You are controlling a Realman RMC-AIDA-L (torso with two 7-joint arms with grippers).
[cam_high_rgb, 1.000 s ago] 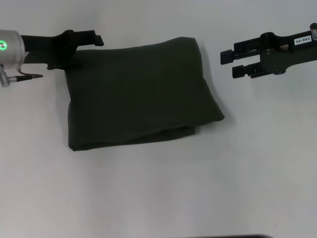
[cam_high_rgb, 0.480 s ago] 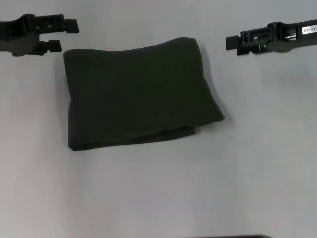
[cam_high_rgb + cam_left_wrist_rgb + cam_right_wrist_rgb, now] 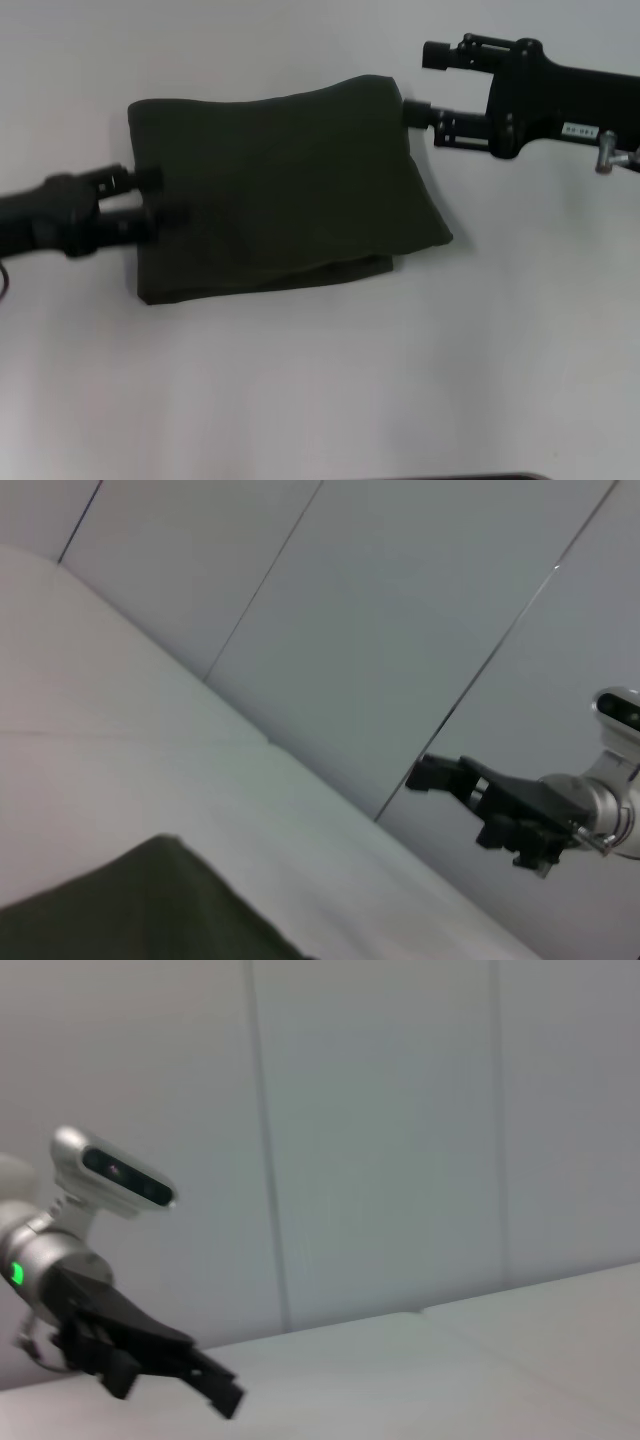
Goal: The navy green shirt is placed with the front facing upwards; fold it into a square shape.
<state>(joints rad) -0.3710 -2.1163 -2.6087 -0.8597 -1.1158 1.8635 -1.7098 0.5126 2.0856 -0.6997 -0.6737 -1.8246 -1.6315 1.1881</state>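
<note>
Left gripper: your left gripper (image 3: 165,197) swung down from the far corner and came in at the near-left part of the shirt; fingers were spread, one above the other, tips over the cloth's left edge, gripping nothing that you could see.
Right gripper: your right gripper (image 3: 420,85) moved in too; its fingers stood apart, and the lower tip sat right at the shirt's far-right corner, but well above it, not touching.
Navy green shirt: the navy green shirt (image 3: 280,190) lay between your two grippers on the white table (image 3: 320,390), already a compact, roughly square bundle, layered edge showing along its near side. It had not shifted in that last second.
Meaning: you had both arms back at the cloth after lifting clear, so my read was a final tidy or squaring touch, not a fresh fold.
Watch: the near-right corner stuck out a bit beyond the rest.
</note>
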